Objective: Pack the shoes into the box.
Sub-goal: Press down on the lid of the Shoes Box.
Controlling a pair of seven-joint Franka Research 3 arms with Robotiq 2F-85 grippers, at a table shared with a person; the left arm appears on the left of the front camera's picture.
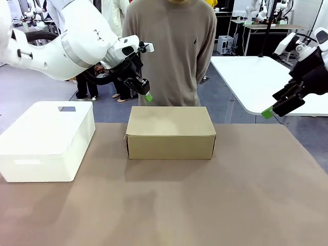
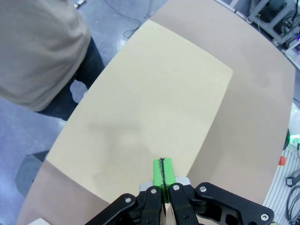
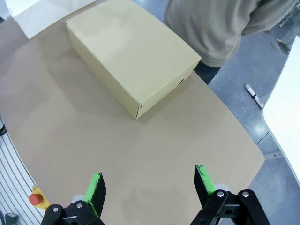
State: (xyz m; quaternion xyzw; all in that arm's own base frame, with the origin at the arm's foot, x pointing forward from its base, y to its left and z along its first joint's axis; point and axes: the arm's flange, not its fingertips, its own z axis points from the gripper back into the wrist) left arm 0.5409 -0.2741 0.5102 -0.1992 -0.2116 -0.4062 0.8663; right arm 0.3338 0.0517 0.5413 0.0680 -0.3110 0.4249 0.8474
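1. Bare brown bench [image 1: 169, 205] lies nearest my camera; beyond it the box [image 1: 170, 132] sits mid-bench with its lid down.
2. I see no shoes out, so I judge packing is either finished or not begun; if not begun, the lid needs lifting first.
3. My left claw [image 1: 147, 97] hovers above the box's left part, pads pressed together, holding nothing.
4. My right claw [image 1: 268, 112] hangs wide, empty, well off to the right.
5. White bin [image 1: 47, 141] stands left; a person [image 1: 171, 51] waits behind the box.
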